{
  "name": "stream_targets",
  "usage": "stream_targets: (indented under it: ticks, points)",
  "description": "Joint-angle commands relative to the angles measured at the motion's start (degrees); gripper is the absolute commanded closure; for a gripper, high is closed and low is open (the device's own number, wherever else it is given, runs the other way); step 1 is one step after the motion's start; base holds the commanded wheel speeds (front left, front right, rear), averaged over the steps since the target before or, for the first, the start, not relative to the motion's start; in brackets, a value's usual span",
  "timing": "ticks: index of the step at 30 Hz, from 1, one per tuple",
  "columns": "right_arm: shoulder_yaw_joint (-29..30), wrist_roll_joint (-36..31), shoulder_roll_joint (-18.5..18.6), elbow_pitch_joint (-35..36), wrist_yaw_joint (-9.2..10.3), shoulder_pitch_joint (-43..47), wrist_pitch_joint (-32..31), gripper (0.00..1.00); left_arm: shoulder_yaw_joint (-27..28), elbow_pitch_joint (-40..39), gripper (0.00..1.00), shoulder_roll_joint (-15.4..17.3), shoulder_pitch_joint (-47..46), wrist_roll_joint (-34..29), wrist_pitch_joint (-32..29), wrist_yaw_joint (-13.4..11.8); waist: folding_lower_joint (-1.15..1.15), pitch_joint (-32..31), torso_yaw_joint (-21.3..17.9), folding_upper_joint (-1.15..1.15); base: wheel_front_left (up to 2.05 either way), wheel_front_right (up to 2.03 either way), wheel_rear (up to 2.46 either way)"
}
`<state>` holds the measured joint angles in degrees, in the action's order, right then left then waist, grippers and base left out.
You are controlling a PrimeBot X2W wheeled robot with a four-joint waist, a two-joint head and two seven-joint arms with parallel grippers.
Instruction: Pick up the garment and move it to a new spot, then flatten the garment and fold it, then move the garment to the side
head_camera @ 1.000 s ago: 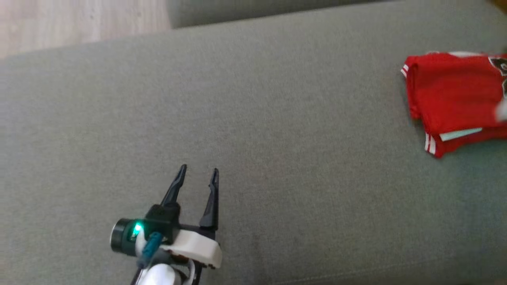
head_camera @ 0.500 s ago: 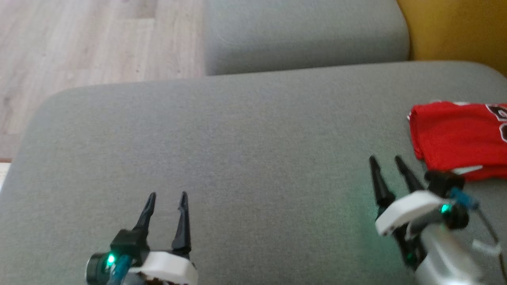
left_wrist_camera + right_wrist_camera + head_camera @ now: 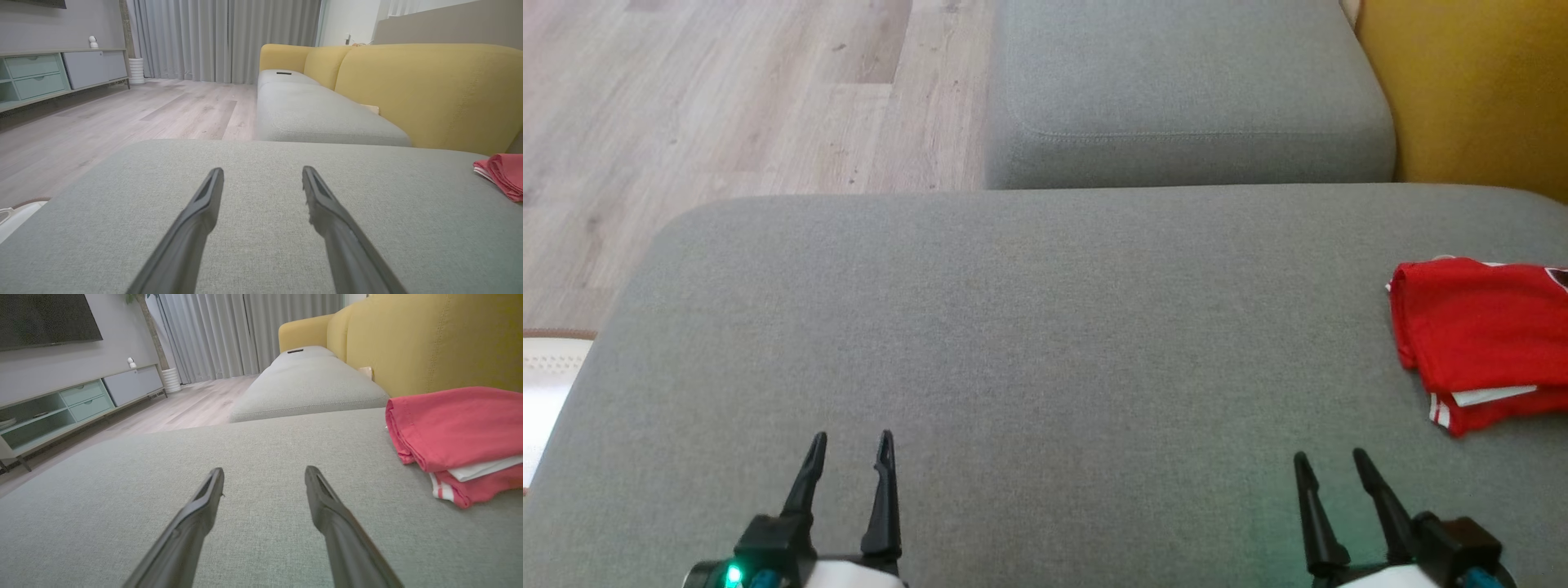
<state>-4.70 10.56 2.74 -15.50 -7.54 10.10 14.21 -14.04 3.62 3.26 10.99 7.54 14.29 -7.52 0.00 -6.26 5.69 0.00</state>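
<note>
Since half a second ago the right gripper (image 3: 1328, 455) has drawn back from the folded jersey and straightened. It now points up the head view near the front edge of the grey seat cushion (image 3: 1045, 327). The whole head view has also shifted, so more floor and sofa show.

Both grippers are released and hold nothing. The left gripper (image 3: 851, 437) hovers over the cushion's front left part, its two dark fingers spread with bare fabric showing between them. The right gripper's fingers are parted the same way over the front right part.

The red jersey (image 3: 1470, 335) lies folded at the cushion's right edge, beyond the right gripper and to its right, apart from it. It has white stripes at one hem, and a white layer peeks out between the red folds. Nothing lies between the right fingers and the jersey, and the cushion's middle is plain fabric.

Beyond the cushion's far edge sits a second grey seat (image 3: 1192, 82), with a small dark object (image 3: 283, 73) on a further seat behind it. A yellow backrest (image 3: 1478, 90) rises past the far right corner. Pale wood floor (image 3: 727, 98) spreads off the left edge, and something white (image 3: 547, 367) sits low beside that edge. Farther off stand a low cabinet (image 3: 41, 77) with green drawers, grey curtains (image 3: 224, 36) and a wall-mounted television (image 3: 45, 318).
</note>
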Motion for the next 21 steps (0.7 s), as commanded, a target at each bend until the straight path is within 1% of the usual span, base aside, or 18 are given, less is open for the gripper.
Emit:
stream_targets:
  ticks: [1,5,11,13,14,17,21]
  points:
    - [-0.55,-0.66,0.29,2.65,0.05,-2.32,0.78,0.00,2.12,-2.35,0.00,-0.38,-1.88,-0.72,0.71,0.25,0.00,-0.25,0.12,0.00,0.00,0.00,0.00]
    - [0.13,-0.99,0.19,2.60,0.05,-1.33,0.78,0.00,2.10,-2.33,0.00,-0.38,-1.45,-0.75,0.71,0.72,0.00,-0.52,0.08,0.00,0.00,0.00,0.00]
    - [0.22,0.49,0.15,2.52,0.05,-1.12,0.78,0.00,1.96,-1.91,0.00,-0.38,-1.24,-0.25,0.71,1.55,0.00,-0.90,-0.14,0.00,0.00,0.00,0.00]
    - [0.06,0.72,0.15,2.58,0.05,-1.07,0.78,0.00,1.76,-1.22,0.00,-0.38,-1.03,0.80,0.71,1.97,0.00,-1.02,-0.23,0.00,0.00,0.00,0.00]
    - [1.34,0.47,-0.15,0.67,0.00,0.21,0.00,1.00,-0.05,0.65,1.00,0.01,0.79,0.83,0.00,2.01,0.00,-1.03,-0.24,0.00,0.00,0.00,0.00]
    - [1.27,1.22,-0.16,-1.75,0.00,0.45,-0.21,1.00,-0.13,3.09,1.00,0.01,1.46,1.62,-0.14,2.08,0.00,-0.97,-0.30,0.00,0.00,0.00,0.00]
    - [1.48,3.97,-0.07,-1.59,0.00,-0.06,-0.80,1.00,0.35,3.04,1.00,0.20,0.97,4.59,-0.61,2.36,0.00,-0.72,-0.48,0.00,0.00,0.00,0.00]
